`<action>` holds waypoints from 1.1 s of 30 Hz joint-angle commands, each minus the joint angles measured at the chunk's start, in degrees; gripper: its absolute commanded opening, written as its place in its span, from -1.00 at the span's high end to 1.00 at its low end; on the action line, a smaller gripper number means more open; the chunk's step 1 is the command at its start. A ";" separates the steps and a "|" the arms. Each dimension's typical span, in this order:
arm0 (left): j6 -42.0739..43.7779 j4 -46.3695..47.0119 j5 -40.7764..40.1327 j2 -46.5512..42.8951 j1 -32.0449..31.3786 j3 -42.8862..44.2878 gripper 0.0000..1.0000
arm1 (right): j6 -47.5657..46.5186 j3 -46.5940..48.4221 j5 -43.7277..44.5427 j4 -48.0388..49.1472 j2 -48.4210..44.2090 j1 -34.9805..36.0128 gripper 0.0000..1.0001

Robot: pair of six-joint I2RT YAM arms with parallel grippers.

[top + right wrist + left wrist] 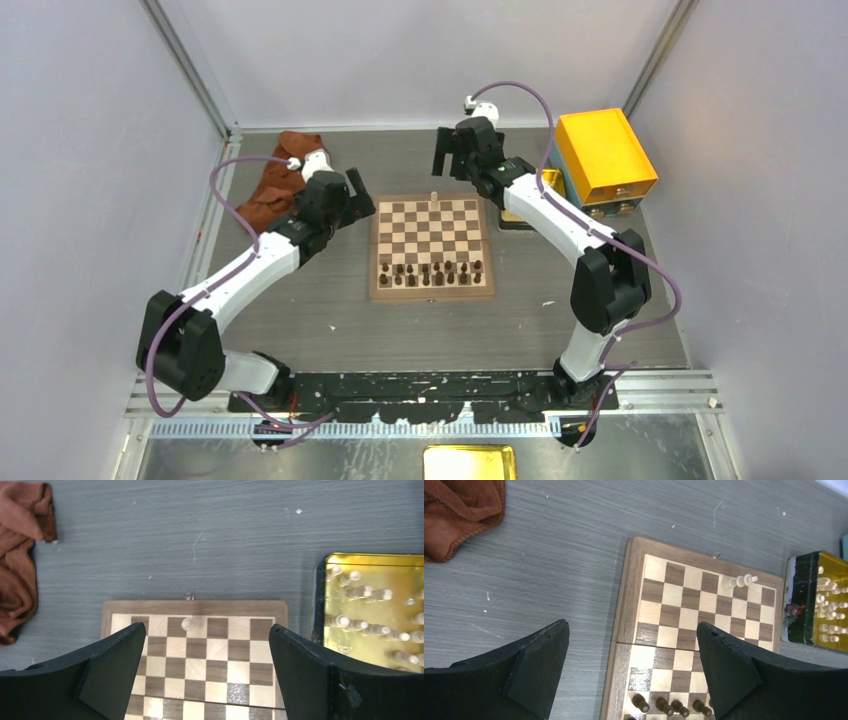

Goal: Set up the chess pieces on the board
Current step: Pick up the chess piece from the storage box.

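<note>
The board [432, 290] lies mid-table, with dark brown chessmen [432, 272] in its two near rows. One pale cream piece [435, 198] stands alone on the far row; it shows too in the left wrist view [739, 581] and the right wrist view [188, 624]. More pale chess pieces [372, 627] lie in a golden tray [368, 650] right of the board. My right gripper [446, 152] hovers open above the board's far edge, nothing between its fingers [110, 655]. By the board's left edge, my left gripper [359, 193] is open and empty.
A rust-brown cloth [277, 183] is bunched at the far left. An orange-yellow box [604, 157] stands at the far right, behind the tray. A second yellow tray [470, 463] sits below the arm bases. Grey walls enclose the table.
</note>
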 commanded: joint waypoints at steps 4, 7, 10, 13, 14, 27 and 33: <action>1.39 5.79 -3.19 -0.08 0.29 0.66 -0.94 | 1.75 6.53 9.25 -3.06 2.55 -3.49 -0.97; 1.44 3.27 -3.22 2.39 0.29 3.30 -0.90 | 1.93 6.59 11.23 -4.53 3.41 -4.86 -0.95; 1.90 0.85 -2.21 5.16 0.29 6.03 -0.89 | 2.55 5.19 11.72 -4.56 3.22 -6.46 -0.90; 2.01 -0.34 -1.73 6.62 0.29 7.41 -0.89 | 3.41 4.45 12.15 -5.58 3.32 -8.31 -0.83; 2.05 -0.77 -1.77 6.86 0.29 7.80 -0.89 | 3.66 4.28 12.20 -5.88 3.33 -8.85 -0.81; 3.19 -5.24 -3.43 7.33 0.11 11.47 -0.88 | 6.02 3.41 11.73 -8.04 5.96 -11.74 -0.06; 4.05 -5.63 -3.93 6.36 -0.06 11.47 -0.86 | 6.86 3.87 11.29 -9.51 8.29 -12.35 0.02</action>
